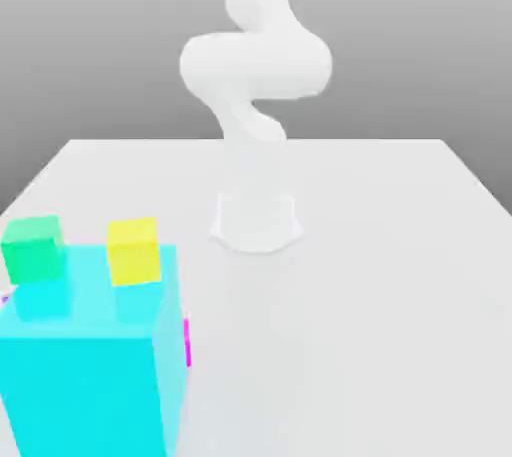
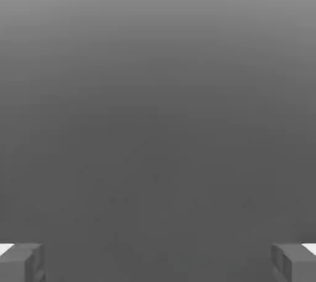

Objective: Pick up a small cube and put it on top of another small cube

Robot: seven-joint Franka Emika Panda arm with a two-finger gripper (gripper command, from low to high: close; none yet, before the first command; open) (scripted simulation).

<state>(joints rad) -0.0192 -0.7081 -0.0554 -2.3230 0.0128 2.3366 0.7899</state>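
Observation:
In the hand view my gripper (image 2: 158,263) is open, its two fingertips (image 2: 22,262) standing far apart with nothing between them and plain grey behind. A small green cube (image 1: 33,249) and a small yellow cube (image 1: 133,251) sit at the exterior view's left, on top of a big cyan cube (image 1: 90,365). A thin violet sliver (image 1: 3,298) peeks out at the left edge beside the cyan cube; I cannot tell whether it is the small violet cube. The arm (image 1: 255,65) rises from its base at the table's middle.
A magenta strip (image 1: 186,343) shows past the cyan cube's right side. The arm's round base (image 1: 256,220) stands mid-table. The table stretches bare to the exterior view's right and front.

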